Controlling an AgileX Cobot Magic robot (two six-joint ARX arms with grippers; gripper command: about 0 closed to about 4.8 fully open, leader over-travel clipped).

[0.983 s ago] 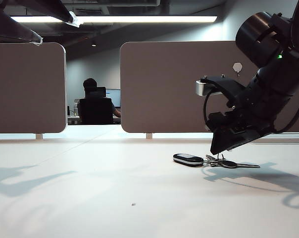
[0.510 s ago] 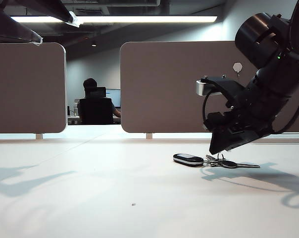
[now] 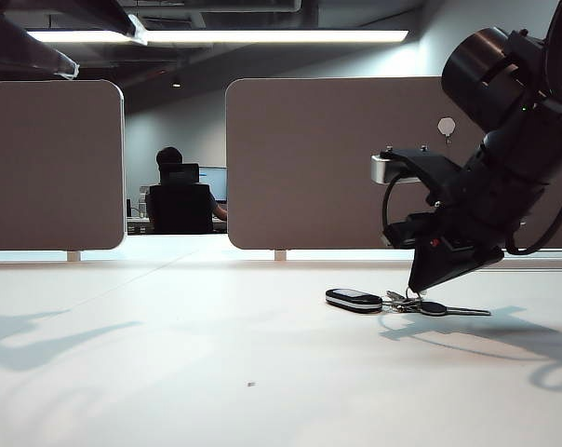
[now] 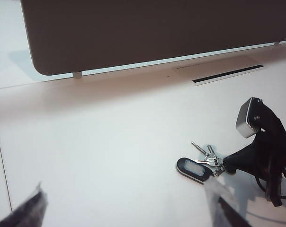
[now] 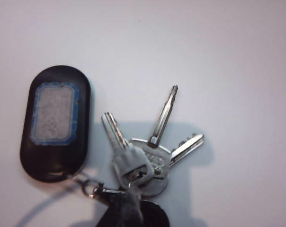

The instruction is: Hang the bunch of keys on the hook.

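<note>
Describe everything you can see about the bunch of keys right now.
The bunch of keys lies flat on the white table, right of centre in the exterior view. It has a black oval fob with a pale grey, blue-edged face, joined by a small ring to several silvery metal keys fanned outward. The right gripper has come down onto the ring end and is shut and empty; nothing is lifted yet. The hook sits above on the brown panel.

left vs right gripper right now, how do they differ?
Left gripper is raised far from the keys, jaws wide open and empty. Right gripper is down at the keys on the table, jaws shut and empty. Neither is near the hook.
</note>
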